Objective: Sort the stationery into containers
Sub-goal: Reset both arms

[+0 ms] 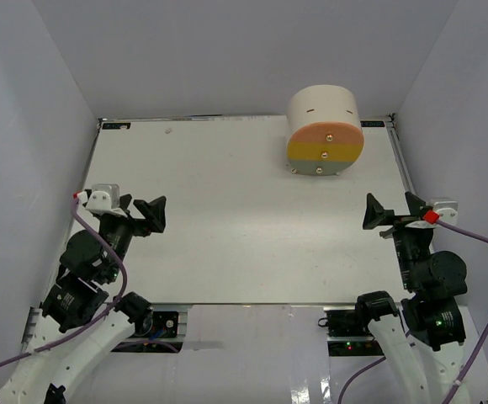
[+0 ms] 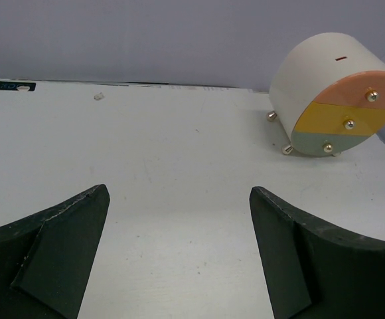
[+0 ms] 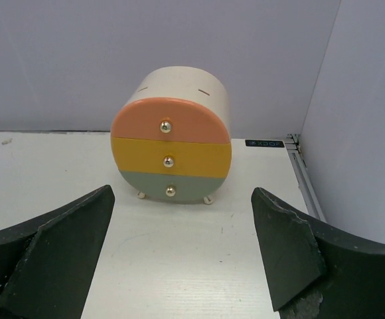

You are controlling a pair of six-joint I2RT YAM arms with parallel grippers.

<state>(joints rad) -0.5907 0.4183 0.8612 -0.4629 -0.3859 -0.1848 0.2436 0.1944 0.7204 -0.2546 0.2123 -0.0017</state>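
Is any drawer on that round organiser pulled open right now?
No: the peach drawer, yellow drawer and grey-green drawer all sit flush in the organiser.

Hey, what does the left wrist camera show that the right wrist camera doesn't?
Only the left wrist: the left fingers, spread open, and a black label at the table's far left corner. Only the right wrist: the right fingers, also open, and another black label at the far right corner. Both: the cream organiser with its three drawers shut, and no stationery in sight.
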